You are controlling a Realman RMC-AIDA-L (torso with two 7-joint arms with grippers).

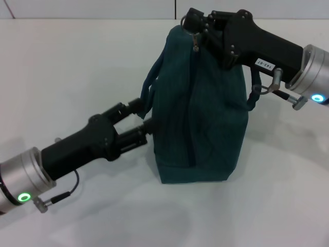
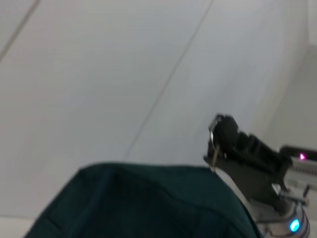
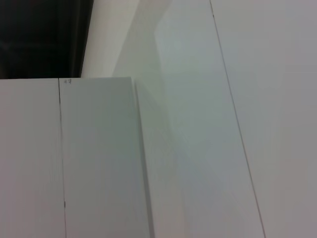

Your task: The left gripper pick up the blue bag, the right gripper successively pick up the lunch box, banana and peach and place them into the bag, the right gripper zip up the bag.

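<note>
1. Head view shows the blue bag standing upright on the white table, near the middle of the scene, with its zip line running up the face toward the far top edge

2. Left gripper comes in from the near left and its two fingers are open at the bag's left side, at the strap

3. Right gripper reaches in from the far right and sits at the bag's far top corner, pressed together on the metal zip pull (the pull dangles just under the fingertips); the left wrist view shows the same black gripper at the bag's top edge with a small metal piece hanging from it

4. Lunch box, banana and peach are nowhere in sight, so they are presumably inside, and the zip seems drawn to its end; the closing step looks nearly finished

5. Bag is dark teal-blue fabric, soft and creased, bulging a little and holding a boxy shape, with a second strap loop on its right side

6. Right wrist view shows only pale panels and a dark gap, nothing of the work
</note>
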